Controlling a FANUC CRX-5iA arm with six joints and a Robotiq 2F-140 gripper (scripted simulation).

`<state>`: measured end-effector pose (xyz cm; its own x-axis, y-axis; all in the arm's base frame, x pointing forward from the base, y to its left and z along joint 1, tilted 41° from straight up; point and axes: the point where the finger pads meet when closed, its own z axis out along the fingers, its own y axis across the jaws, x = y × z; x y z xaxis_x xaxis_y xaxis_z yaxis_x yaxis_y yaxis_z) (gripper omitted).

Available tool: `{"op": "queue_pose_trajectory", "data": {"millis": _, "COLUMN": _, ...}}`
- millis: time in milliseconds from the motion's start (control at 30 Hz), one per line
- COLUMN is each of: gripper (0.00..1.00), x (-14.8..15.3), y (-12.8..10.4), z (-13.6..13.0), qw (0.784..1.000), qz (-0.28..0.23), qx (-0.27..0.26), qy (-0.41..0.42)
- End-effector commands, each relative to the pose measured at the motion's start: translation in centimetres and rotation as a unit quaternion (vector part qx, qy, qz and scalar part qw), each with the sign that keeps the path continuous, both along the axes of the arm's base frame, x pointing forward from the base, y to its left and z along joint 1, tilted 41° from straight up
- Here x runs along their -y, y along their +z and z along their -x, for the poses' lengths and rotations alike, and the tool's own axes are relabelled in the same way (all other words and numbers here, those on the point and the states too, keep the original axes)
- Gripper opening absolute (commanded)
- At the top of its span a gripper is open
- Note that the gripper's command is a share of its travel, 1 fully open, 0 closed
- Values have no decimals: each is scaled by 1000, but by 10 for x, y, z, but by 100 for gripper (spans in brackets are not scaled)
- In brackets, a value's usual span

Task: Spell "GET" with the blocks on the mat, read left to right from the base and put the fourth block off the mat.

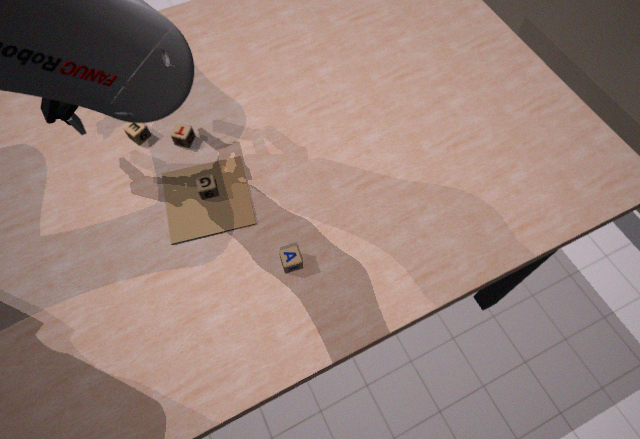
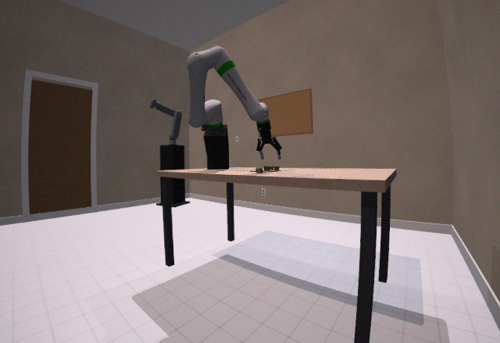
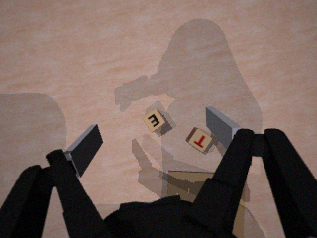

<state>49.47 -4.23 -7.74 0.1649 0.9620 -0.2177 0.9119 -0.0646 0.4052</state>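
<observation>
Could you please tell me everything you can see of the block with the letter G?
The G block is a small, light, wood-coloured cube with a dark G on its top face. It lies flat on the tan mat, near the mat's middle, inside the arm's shadow. Only the mat touches it. The E block and T block sit apart on the table.

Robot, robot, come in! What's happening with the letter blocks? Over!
Gripper open, empty, above the table. G block on mat; E block and T block off it. A block off mat. Nothing blocking.
</observation>
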Motion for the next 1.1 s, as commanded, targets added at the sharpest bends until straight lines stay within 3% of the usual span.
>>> {"op": "queue_pose_trajectory", "data": {"millis": 0, "gripper": 100, "x": 0, "y": 0, "z": 0, "qw": 1000, "qz": 0, "qx": 0, "qy": 0}}
{"op": "queue_pose_trajectory", "data": {"millis": 333, "gripper": 100, "x": 0, "y": 1, "z": -1, "qw": 1000, "qz": 0, "qx": 0, "qy": 0}}
{"op": "queue_pose_trajectory", "data": {"millis": 400, "gripper": 100, "x": 4, "y": 16, "z": -9, "qw": 1000, "qz": 2, "qx": 0, "qy": -1}}
{"op": "queue_pose_trajectory", "data": {"millis": 467, "gripper": 100, "x": 11, "y": 48, "z": -25, "qw": 1000, "qz": 2, "qx": 0, "qy": -2}}
{"op": "queue_pose_trajectory", "data": {"millis": 533, "gripper": 100, "x": 11, "y": 48, "z": -25, "qw": 1000, "qz": 2, "qx": 0, "qy": -2}}
{"op": "queue_pose_trajectory", "data": {"millis": 633, "gripper": 100, "x": 15, "y": 80, "z": -39, "qw": 1000, "qz": -1, "qx": 0, "qy": 1}}
{"op": "queue_pose_trajectory", "data": {"millis": 1067, "gripper": 100, "x": 15, "y": 81, "z": -39, "qw": 1000, "qz": -2, "qx": 0, "qy": 1}}
